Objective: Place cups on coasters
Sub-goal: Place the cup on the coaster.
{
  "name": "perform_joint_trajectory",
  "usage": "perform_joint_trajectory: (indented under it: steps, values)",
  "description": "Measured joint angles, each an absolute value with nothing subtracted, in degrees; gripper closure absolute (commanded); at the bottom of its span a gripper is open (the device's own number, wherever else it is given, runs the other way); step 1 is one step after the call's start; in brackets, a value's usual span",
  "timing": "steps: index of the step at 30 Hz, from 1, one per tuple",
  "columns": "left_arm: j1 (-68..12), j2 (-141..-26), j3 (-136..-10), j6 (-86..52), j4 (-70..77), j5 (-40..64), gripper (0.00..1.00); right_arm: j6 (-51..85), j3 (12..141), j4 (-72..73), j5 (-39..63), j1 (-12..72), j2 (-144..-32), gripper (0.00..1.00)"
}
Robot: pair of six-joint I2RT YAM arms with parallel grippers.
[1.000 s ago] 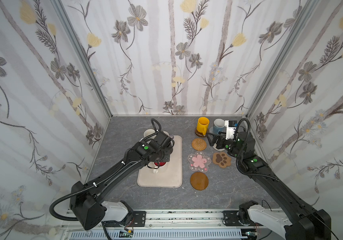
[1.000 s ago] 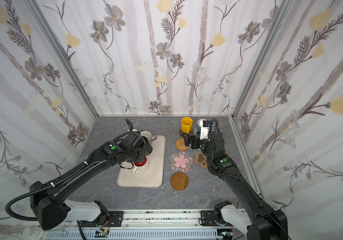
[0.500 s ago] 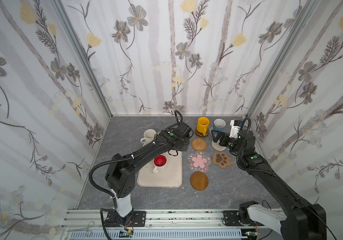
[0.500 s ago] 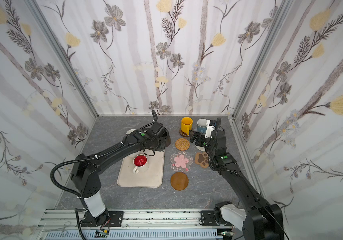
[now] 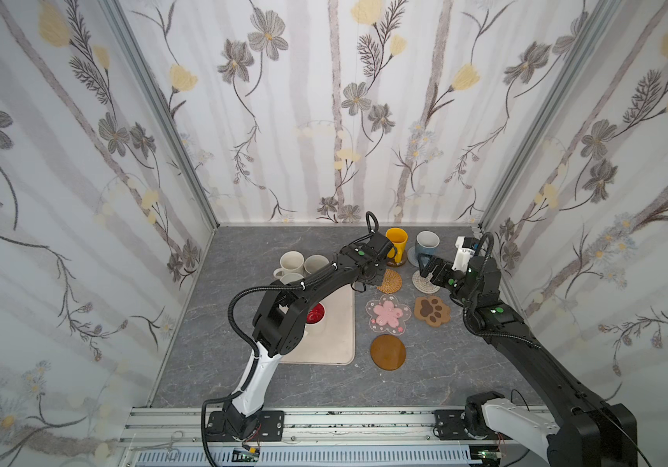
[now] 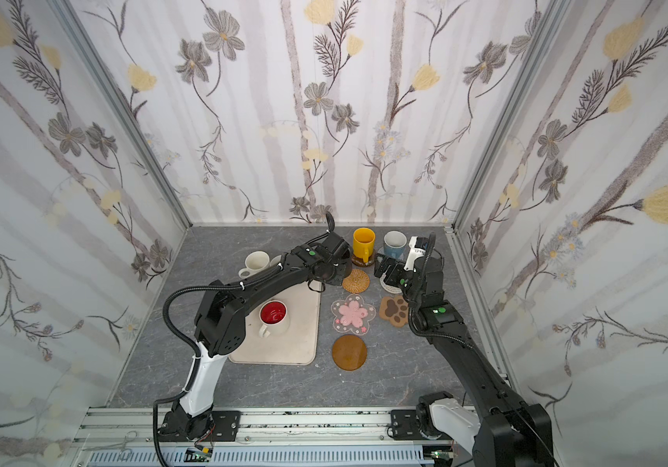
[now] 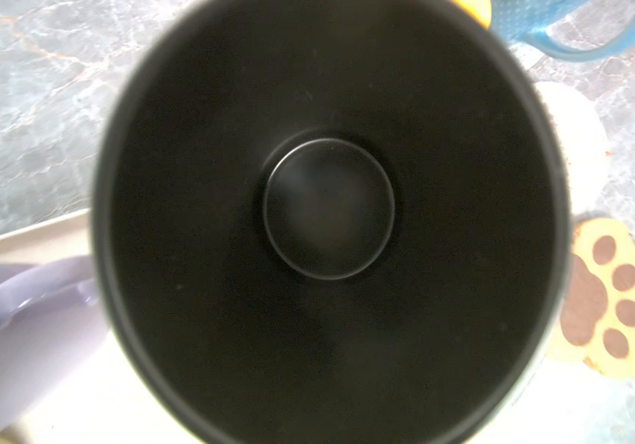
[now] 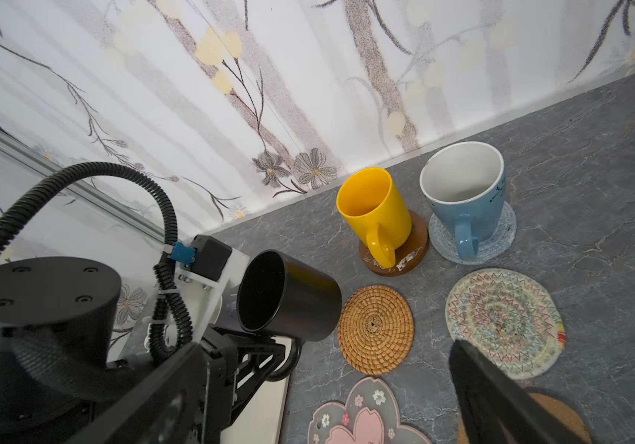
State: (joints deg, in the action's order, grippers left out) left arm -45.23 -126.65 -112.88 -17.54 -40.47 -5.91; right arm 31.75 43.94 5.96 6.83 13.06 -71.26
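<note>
My left gripper [image 8: 269, 359] is shut on the handle of a black mug [image 8: 289, 298], which hangs tilted on its side just left of the golden woven coaster [image 5: 388, 281]. The mug's dark inside fills the left wrist view [image 7: 327, 207]. My right gripper [image 5: 429, 270] stands open and holds nothing above the beige woven coaster [image 5: 425, 284]. A yellow mug [image 5: 397, 240] stands on a brown disc coaster [image 8: 412, 255]. A blue-patterned mug [image 5: 427, 244] stands on a grey coaster [image 8: 500, 236]. The flower coaster [image 5: 388, 314], paw coaster [image 5: 432, 310] and a second brown disc [image 5: 388, 351] are bare.
A beige tray [image 5: 340, 323] holds a white mug with a red inside [image 5: 316, 314]. Three pale mugs [image 5: 291, 260] cluster at the tray's far left corner. A lavender mug [image 7: 20, 326] shows beside the black one. The back wall is close behind the yellow mug.
My left arm has carried the black mug from above the tray, to the right and back, to beside the golden woven coaster. The right arm has barely moved.
</note>
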Motion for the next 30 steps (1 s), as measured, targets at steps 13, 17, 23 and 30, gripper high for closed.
perform_joint_trajectory:
  steps: [13, 17, 23, 30]
  values:
    - [-45.3, -134.1, -119.3, -16.2, -40.3, -3.8, 1.0, 32.6, 45.2, 5.3, 7.1, 9.8, -74.8, 0.0]
    - [-45.5, -135.0, -119.5, -15.9, -40.3, -3.3, 1.0, 33.1, 44.9, 5.5, 7.1, 8.3, -74.8, 0.0]
    - [-46.5, -136.0, -120.0, -15.2, -40.1, -2.9, 1.0, 34.0, 44.5, 5.8, 7.8, 7.8, -75.8, 0.0]
    - [-47.0, -136.7, -120.3, -15.0, -39.0, -3.0, 1.0, 34.5, 44.5, 6.1, 10.2, 7.2, -76.8, 0.0]
